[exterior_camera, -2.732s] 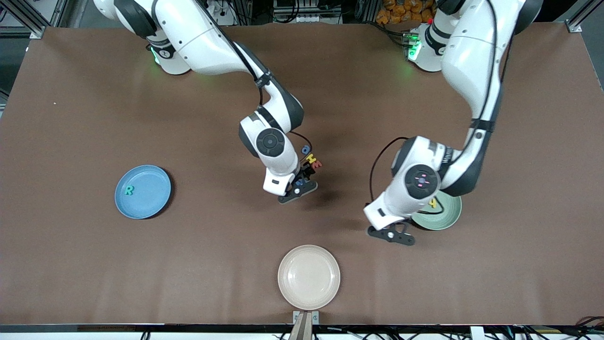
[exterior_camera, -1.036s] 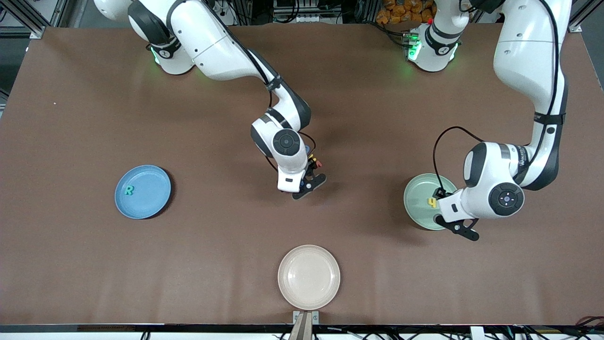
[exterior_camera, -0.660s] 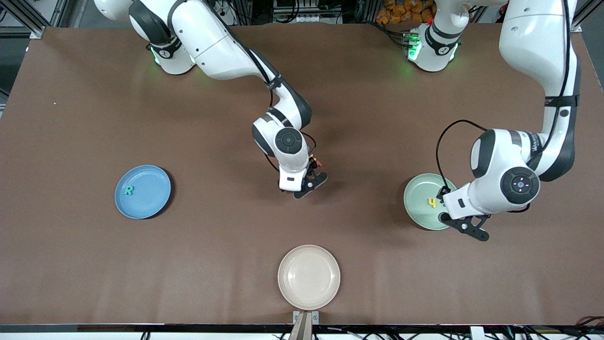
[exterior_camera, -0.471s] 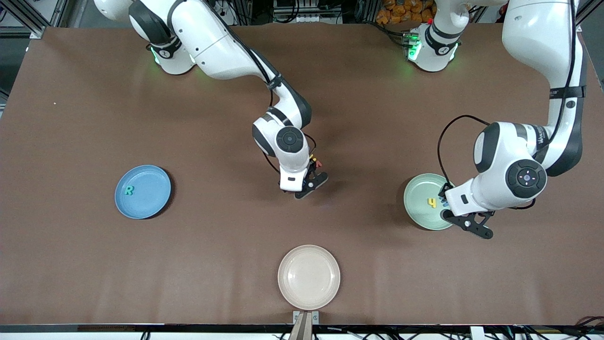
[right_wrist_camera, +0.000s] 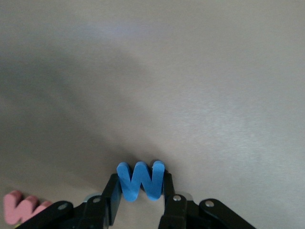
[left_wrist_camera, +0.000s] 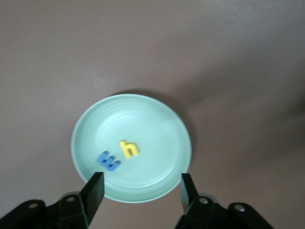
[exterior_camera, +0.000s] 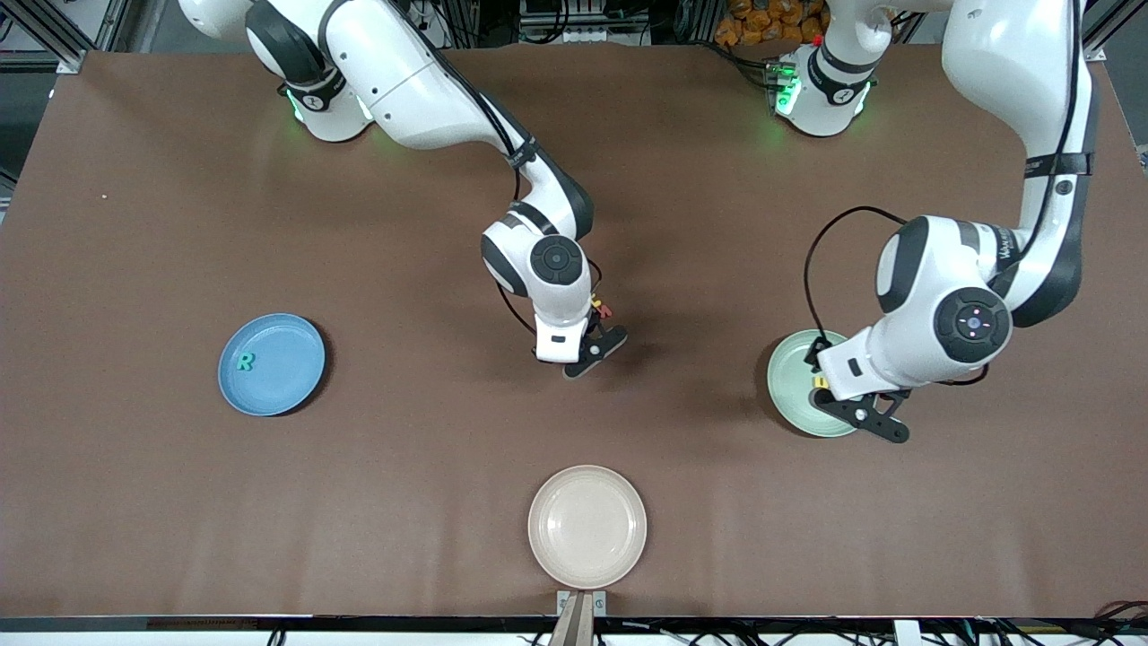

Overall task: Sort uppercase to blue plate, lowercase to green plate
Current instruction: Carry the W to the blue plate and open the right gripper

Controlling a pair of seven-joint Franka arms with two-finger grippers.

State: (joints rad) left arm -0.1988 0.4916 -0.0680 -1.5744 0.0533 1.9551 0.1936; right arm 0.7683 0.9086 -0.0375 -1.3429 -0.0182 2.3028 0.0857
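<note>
Right gripper (right_wrist_camera: 139, 202), mid-table: fingers pinching the blue W (right_wrist_camera: 140, 181), a red letter (right_wrist_camera: 21, 206) lying just beside. Left gripper (left_wrist_camera: 141, 191): fingers standing spread, hanging over the green plate (left_wrist_camera: 157, 119), which is holding yellow h (left_wrist_camera: 129, 149) and blue m (left_wrist_camera: 108, 161). Green R (exterior_camera: 244, 362) sitting in the blue plate (exterior_camera: 291, 345), toward the right arm's end.

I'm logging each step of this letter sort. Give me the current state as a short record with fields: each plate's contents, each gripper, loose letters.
blue plate: green R
green plate: yellow h and blue m, side by side
cream plate: nothing on it
left gripper: open, holding nothing, over the green plate
right gripper: fingers against both sides of blue W, at mid-table
loose letters: a red one on the table beside the right gripper; others mostly hidden by that arm
</note>
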